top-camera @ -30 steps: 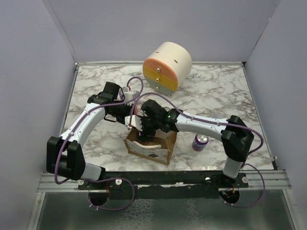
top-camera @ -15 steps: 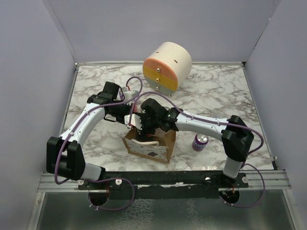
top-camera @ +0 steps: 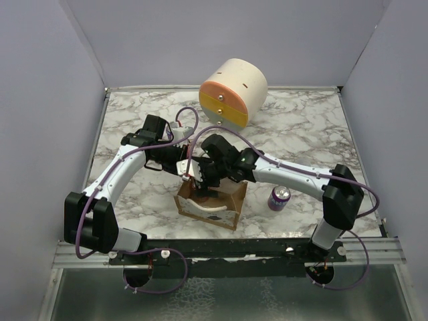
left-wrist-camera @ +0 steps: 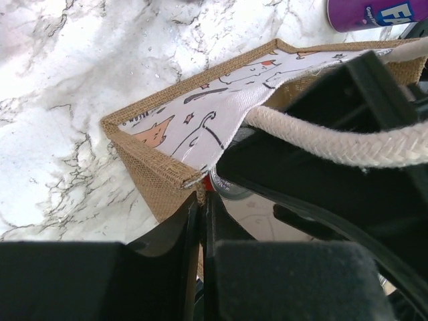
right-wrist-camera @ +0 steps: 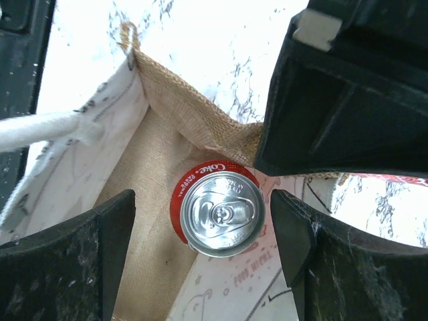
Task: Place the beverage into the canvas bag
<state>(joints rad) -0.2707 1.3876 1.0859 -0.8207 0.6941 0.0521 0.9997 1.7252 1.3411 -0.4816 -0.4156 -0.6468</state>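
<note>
The tan canvas bag [top-camera: 226, 204] stands on the table's near middle with its mouth open. In the right wrist view a red Coke can [right-wrist-camera: 221, 214] stands upright on the floor of the bag [right-wrist-camera: 174, 100]. My right gripper [right-wrist-camera: 202, 204] is open above it, one finger on each side, not touching it. In the top view the right gripper [top-camera: 203, 179] hangs over the bag's mouth. My left gripper [left-wrist-camera: 199, 200] is shut on the bag's rim at a corner [left-wrist-camera: 190, 180], holding it open. The left gripper [top-camera: 185, 168] sits at the bag's far left edge.
A purple can [top-camera: 279, 198] stands upright just right of the bag; it lies at the top edge of the left wrist view [left-wrist-camera: 374, 12]. A round cream, orange and yellow drawer cabinet [top-camera: 233, 92] stands at the back. A whitish rope handle [left-wrist-camera: 334, 137] crosses the bag's mouth.
My right arm's elbow has swung right and toward the near edge, and its wrist has shifted slightly over the bag. The left arm has held still on the rim.
</note>
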